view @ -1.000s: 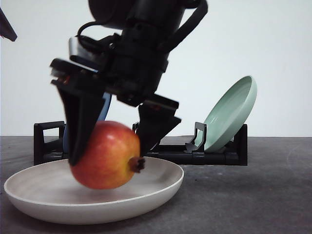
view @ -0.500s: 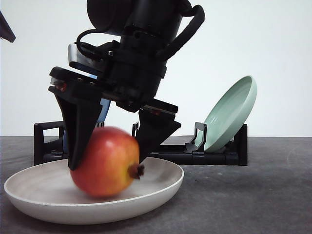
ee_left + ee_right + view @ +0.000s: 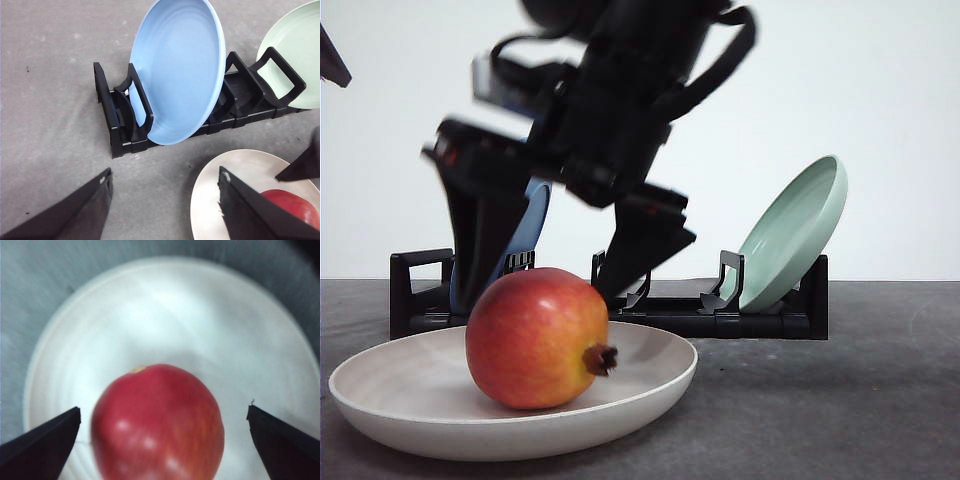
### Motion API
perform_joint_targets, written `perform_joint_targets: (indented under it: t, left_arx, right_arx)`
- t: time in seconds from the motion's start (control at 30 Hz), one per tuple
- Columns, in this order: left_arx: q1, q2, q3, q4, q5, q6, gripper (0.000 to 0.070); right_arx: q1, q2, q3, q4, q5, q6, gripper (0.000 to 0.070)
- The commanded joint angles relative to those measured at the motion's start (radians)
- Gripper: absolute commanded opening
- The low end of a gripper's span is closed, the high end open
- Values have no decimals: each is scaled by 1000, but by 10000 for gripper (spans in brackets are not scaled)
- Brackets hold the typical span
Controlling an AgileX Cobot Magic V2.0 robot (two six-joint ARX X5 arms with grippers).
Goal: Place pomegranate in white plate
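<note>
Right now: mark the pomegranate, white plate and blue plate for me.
pomegranate point(image 3: 537, 338): front view, middle of its red skin.
white plate point(image 3: 650, 395): front view, outer wall below the right rim.
blue plate point(image 3: 180, 75): left wrist view, centre of its concave face, standing in the black rack.

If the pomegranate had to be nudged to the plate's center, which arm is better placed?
Probably the right: its open gripper hangs directly over the pomegranate in the white plate. The left gripper is off to the side, toward the dish rack.
</note>
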Motion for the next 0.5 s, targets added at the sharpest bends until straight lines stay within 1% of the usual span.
perform_joint_targets:
  t: [0.0,0.07,0.1,0.17,0.23,0.33,0.47]
  left_arx:
    - [-2,5,3,7,-2,7,390]
    - [-2,5,3,7,-3,7,390]
    - [-2,5,3,7,-3,7,390]
    - [-2,5,3,7,-3,7,390]
    - [-2,5,3,7,-3,7,390]
    - [-2,5,3,7,-3,7,390]
    - [-2,5,3,7,-3,7,390]
  right_arx:
    - [8,-40,-75,98,-4,-17,685]
    - [-2,-106,-169,190,-16,-17,685]
    - [-8,-143,-218,235,-36,-16,685]
    - [-27,-220,-307,302,-62,-15,685]
    - [-49,-294,-378,342,-81,-14,684]
    - [-90,-402,-462,356,-89,-15,684]
    - [-166,-536,-547,330,-112,-12,682]
